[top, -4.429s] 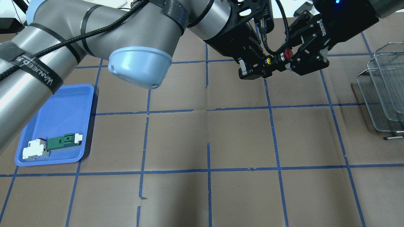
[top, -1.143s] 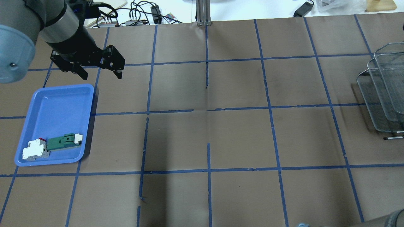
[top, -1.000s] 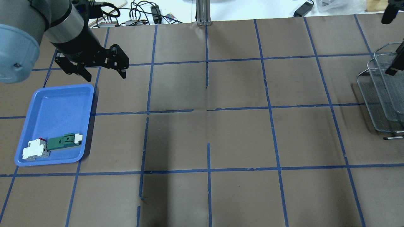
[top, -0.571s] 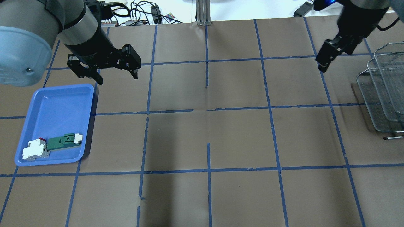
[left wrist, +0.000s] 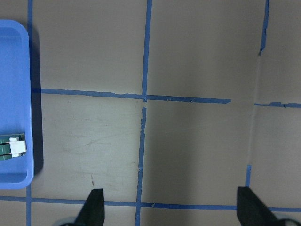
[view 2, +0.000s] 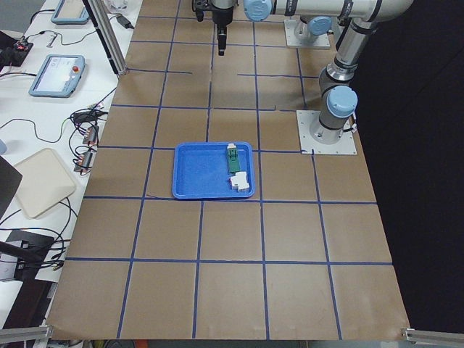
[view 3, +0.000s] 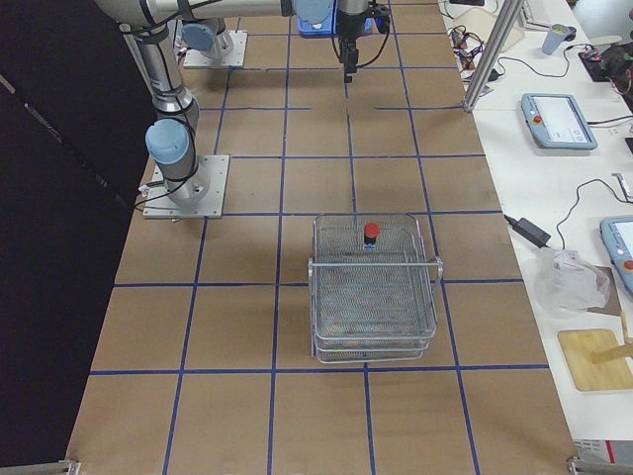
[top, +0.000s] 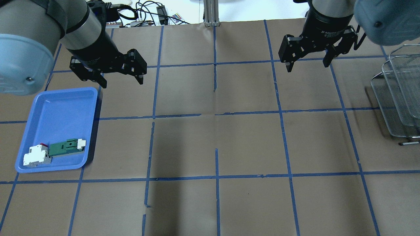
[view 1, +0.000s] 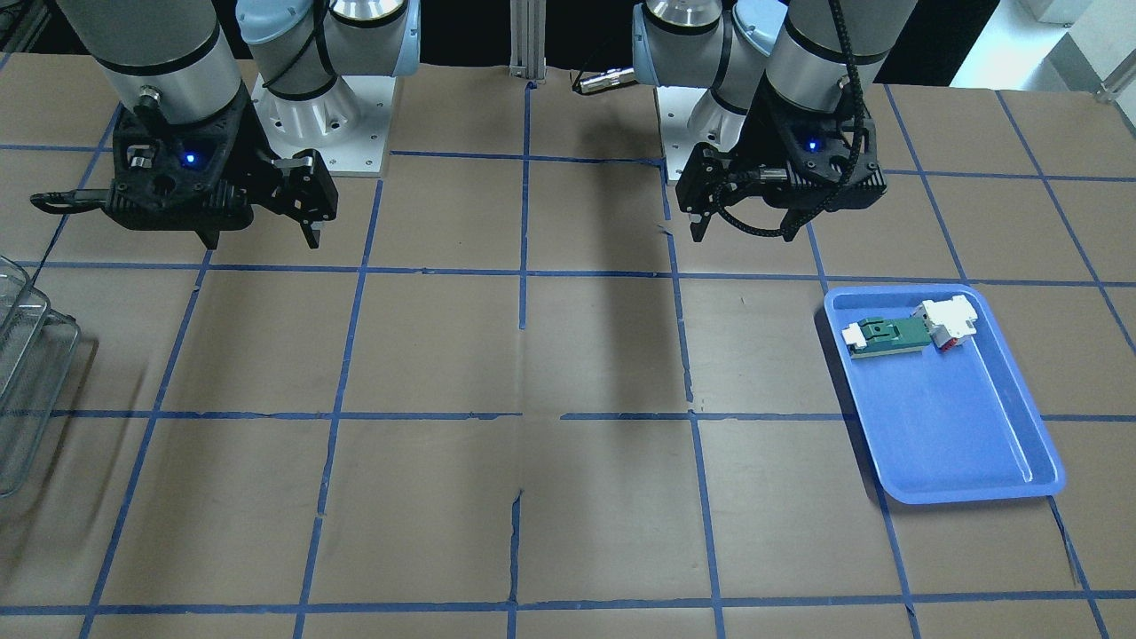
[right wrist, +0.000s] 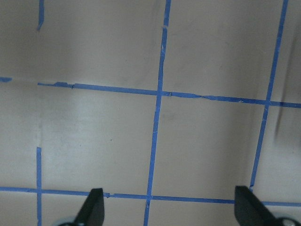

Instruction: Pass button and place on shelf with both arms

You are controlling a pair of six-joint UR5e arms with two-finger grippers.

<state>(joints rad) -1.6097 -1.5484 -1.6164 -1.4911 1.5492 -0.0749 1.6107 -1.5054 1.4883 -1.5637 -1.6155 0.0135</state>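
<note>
The red-capped button stands on the top tier of the wire shelf, apart from both grippers. The shelf also shows at the right edge of the overhead view and at the left edge of the front view. My left gripper hangs open and empty above the table, just beyond the blue tray. My right gripper hangs open and empty above the table, left of the shelf. Both wrist views show spread fingertips over bare paper.
The blue tray lies at the robot's left and holds a green-and-white part and a white block with red. The table is brown paper with blue tape lines. Cables lie beyond its far edge.
The button has left the grippers that met around it. My left gripper has drawn back to the tray side. My right gripper has swung from the shelf toward the table's middle.
</note>
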